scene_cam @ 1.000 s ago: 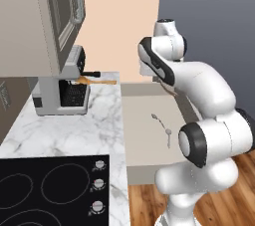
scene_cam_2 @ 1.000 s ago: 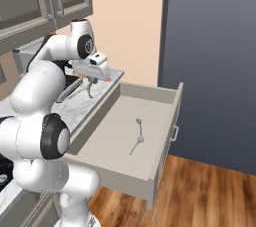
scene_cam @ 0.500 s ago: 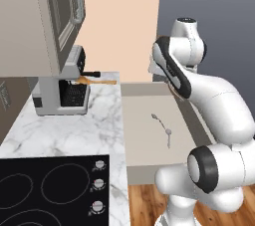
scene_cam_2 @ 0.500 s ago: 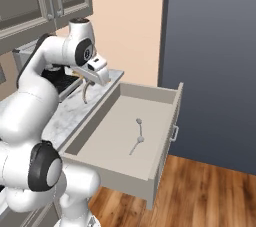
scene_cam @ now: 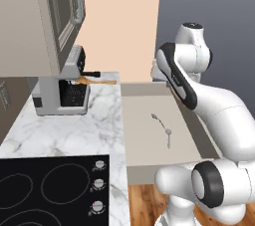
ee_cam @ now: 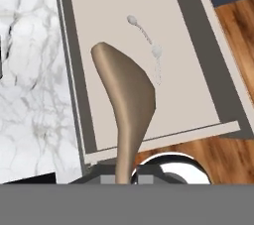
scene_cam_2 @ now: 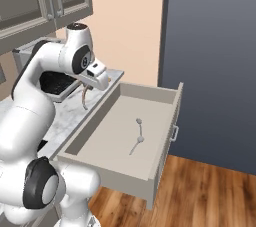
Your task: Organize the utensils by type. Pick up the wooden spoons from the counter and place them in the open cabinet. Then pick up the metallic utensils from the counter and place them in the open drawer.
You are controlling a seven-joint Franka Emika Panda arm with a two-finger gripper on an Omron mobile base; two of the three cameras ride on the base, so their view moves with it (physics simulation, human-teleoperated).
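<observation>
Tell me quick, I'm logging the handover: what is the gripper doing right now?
Gripper: closed on a brownish metal spoon, held above the open drawer.

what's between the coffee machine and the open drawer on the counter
In the left base view, bare white marble counter separates the grey coffee machine from the taupe open drawer; an orange-brown wooden spoon lies toward the back.

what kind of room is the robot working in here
A kitchen, rendered in simulation by the look of it. A black cooktop is set into a marble counter, a coffee machine stands under a wall cabinet, and an open drawer holds small metal spoons.
</observation>
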